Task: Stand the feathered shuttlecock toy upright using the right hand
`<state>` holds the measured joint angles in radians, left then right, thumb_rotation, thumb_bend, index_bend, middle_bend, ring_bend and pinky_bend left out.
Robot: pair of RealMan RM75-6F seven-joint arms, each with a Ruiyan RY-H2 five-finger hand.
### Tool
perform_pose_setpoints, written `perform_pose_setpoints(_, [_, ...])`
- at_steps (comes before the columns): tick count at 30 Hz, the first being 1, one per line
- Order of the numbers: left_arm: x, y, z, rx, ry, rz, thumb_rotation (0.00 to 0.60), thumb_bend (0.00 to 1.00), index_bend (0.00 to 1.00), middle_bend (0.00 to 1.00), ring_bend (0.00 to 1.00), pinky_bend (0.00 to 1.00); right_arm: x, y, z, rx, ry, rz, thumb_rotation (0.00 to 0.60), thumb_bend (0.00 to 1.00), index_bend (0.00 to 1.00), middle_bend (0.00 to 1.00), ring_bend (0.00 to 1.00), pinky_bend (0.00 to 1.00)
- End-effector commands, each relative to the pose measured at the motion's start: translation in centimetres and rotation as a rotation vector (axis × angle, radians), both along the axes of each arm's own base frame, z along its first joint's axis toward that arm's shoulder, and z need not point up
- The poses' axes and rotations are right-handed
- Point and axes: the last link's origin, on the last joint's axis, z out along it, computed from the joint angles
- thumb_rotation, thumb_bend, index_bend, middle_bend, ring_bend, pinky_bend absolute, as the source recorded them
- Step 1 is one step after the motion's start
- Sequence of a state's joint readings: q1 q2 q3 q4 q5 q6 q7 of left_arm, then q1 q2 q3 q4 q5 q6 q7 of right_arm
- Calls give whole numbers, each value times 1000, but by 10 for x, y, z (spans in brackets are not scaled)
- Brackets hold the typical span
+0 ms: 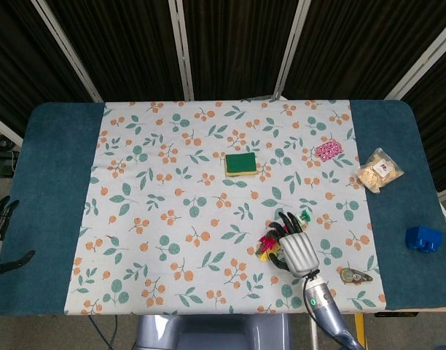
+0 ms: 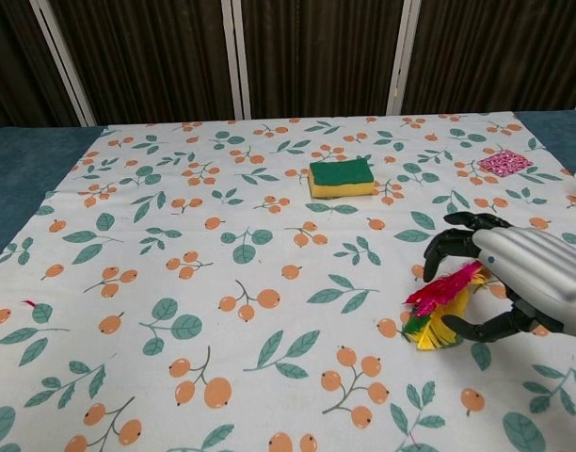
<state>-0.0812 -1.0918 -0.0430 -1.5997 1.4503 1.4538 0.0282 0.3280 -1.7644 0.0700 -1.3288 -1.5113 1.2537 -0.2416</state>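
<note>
Your right hand [image 2: 514, 282] arches open-fingered over the shuttlecock toy [image 2: 440, 301], lying flat right of the tabletop's centre, toward the front: no grip yet, lifting and standing remain.

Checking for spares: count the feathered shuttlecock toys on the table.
1. The shuttlecock toy lies under the right hand, right of centre; none elsewhere in view.

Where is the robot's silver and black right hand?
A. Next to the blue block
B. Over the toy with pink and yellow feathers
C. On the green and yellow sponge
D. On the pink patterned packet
B: the silver and black right hand arches over the toy with pink and yellow feathers, which lies flat on the cloth, far from the sponge, block and packet.
</note>
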Motion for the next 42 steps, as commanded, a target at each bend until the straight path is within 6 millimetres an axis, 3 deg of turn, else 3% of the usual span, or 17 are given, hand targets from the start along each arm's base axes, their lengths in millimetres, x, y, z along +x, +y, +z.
perform_pose_setpoints(1, [0,0,0,-1,-3,1,558,199,0,0,0,0,-1,-4,-5,-7,0,-9,600,221,404,237,0,0])
perform_pose_setpoints(20, [-1,1,-1,-11,-18,15,559,199,0,0,0,0,-5,-18,-23,-9,-10,-57,600,226,452,278,0,0])
perform_pose_setpoints(42, [-1,1,-1,-17,-24,22,557,198,0,0,0,0,-6,-25,-22,-22,-10,-70,600,407,533,326,5,0])
